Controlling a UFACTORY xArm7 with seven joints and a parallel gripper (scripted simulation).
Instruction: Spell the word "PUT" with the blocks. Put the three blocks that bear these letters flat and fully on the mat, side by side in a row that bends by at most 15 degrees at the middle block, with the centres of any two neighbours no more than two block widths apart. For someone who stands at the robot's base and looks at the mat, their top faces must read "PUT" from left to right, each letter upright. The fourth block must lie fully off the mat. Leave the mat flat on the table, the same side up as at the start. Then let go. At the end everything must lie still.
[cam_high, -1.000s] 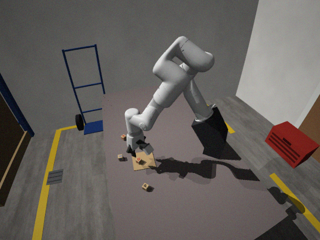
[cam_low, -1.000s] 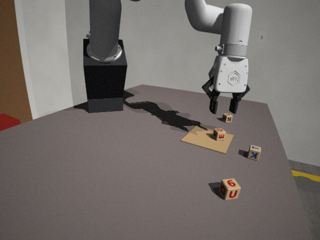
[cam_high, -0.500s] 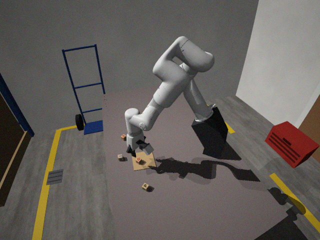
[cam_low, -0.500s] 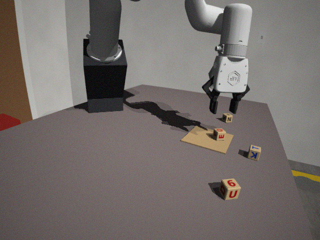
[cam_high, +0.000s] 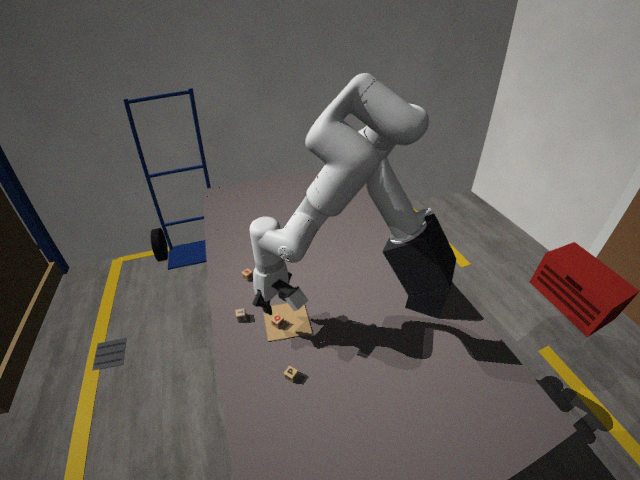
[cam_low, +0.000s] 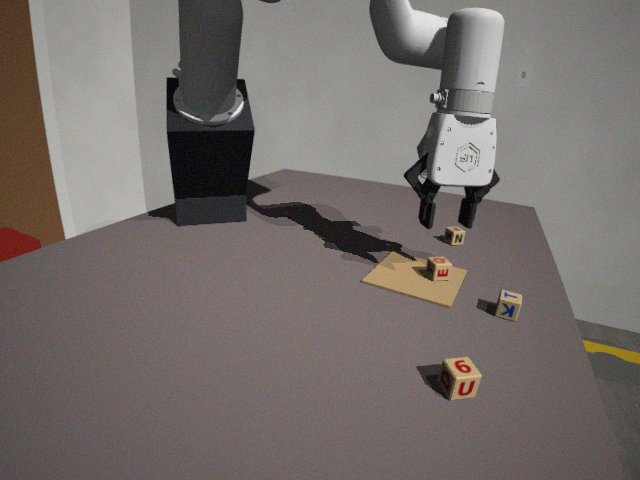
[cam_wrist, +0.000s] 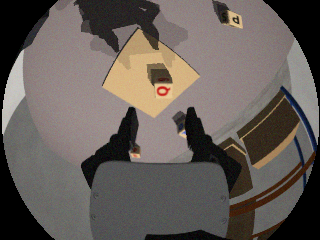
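Observation:
The mat lies flat. A block with red Q on top and E on a side sits on it. The P block, P up, N on a side, is off the mat. The T block, blue T up, is off the mat, partly hidden by a finger in the wrist view. The U block has U on a side and a 6 or 9 up. My gripper is open, empty, above the mat area.
The robot's black pedestal stands across the table from the blocks. The table's edge runs beyond the T and U blocks. A blue hand truck and a red box stand away from the blocks.

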